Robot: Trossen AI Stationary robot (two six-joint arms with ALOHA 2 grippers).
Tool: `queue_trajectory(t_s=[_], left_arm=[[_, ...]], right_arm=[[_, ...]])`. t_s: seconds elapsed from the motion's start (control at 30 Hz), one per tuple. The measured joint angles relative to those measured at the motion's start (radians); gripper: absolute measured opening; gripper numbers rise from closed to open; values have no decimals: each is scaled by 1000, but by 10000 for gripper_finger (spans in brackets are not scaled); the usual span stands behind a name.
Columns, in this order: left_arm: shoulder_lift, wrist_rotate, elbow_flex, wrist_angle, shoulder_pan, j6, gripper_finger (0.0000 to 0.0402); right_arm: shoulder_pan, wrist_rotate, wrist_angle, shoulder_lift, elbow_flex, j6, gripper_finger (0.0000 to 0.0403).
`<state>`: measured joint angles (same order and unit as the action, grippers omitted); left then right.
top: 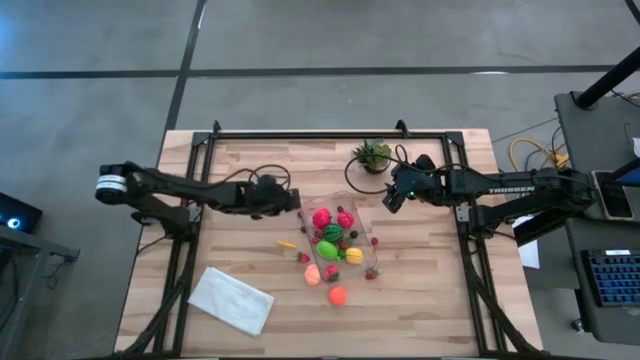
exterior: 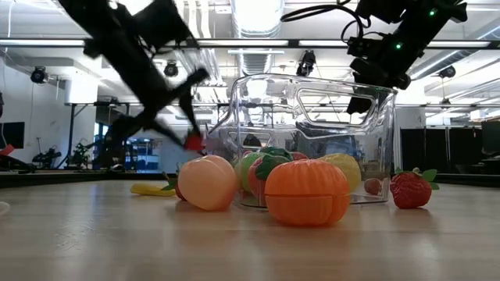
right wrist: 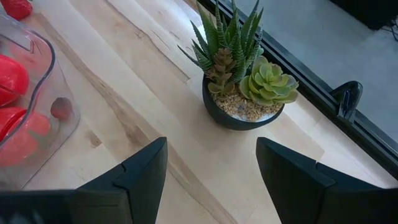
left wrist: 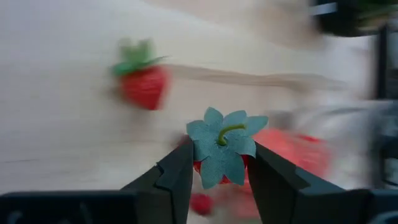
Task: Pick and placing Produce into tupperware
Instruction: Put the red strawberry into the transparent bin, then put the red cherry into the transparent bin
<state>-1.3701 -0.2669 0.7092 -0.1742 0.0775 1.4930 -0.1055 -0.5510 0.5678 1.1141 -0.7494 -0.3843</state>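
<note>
A clear tupperware [top: 362, 232] stands mid-table with red, pink, striped green, lime and yellow produce inside. An orange fruit [exterior: 307, 192], a peach one [exterior: 207, 182], a yellow banana [top: 287, 244] and small strawberries [top: 372, 272] lie on the table around it. My left gripper [left wrist: 221, 165] is at the tupperware's left side, shut on a small strawberry [left wrist: 222, 144] with a green leafy cap. Another strawberry [left wrist: 143, 84] lies on the wood beyond it. My right gripper [right wrist: 211, 155] hangs open with nothing between its fingers, above the wood between the tupperware's far right corner and a potted plant. My left gripper pinches the strawberry's red body [left wrist: 199, 167] between its two fingers, just below the leafy cap, which faces back up the fingers. The fingers come slanting down from the table's left side. In the low view the strawberry [exterior: 194, 142] hangs clear of the table.
A small potted plant [right wrist: 242, 84] stands near the far edge, just beyond my right gripper. A folded white cloth [top: 232, 300] lies at the near left. Bare wood runs along the near edge and the right side.
</note>
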Motion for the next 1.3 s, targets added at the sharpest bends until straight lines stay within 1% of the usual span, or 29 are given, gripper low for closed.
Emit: queue_trajectory(t_s=[0.07, 0.2, 0.37, 0.47, 0.53, 0.63, 0.73, 0.83, 1.03, 1.17, 1.3], left_arm=[[43, -10, 21, -1, -9, -29, 121], [108, -65, 78, 0, -36, -109, 121], [135, -90, 152, 37, -55, -201, 121], [105, -82, 188, 37, -55, -225, 121], [68, -59, 196, 40, -55, -225, 121], [-4, -15, 208, 36, -56, -203, 121], [-74, 5, 241, 36, -62, -184, 124], [-132, 37, 284, 43, -62, -183, 142], [-208, 93, 349, 51, -62, -190, 205], [-208, 100, 347, 38, -62, -190, 242], [-173, 100, 345, -17, -62, -193, 255]], right_arm=[[0, 0, 0, 0, 0, 0, 237], [-8, 0, 1, 0, 0, -4, 237], [-24, 1, 3, 0, 0, -7, 237], [-32, 0, 4, 0, 0, -7, 237], [-33, 0, 4, 0, 0, -3, 237], [-35, 1, 4, 0, 0, 0, 237], [-37, 1, 4, -1, 0, 0, 237], [-37, 2, 5, -1, 0, 0, 237], [-37, 5, 12, -1, 0, 3, 237], [-37, 5, 13, -1, 0, 4, 237], [-37, 5, 20, -1, 0, 4, 237]])
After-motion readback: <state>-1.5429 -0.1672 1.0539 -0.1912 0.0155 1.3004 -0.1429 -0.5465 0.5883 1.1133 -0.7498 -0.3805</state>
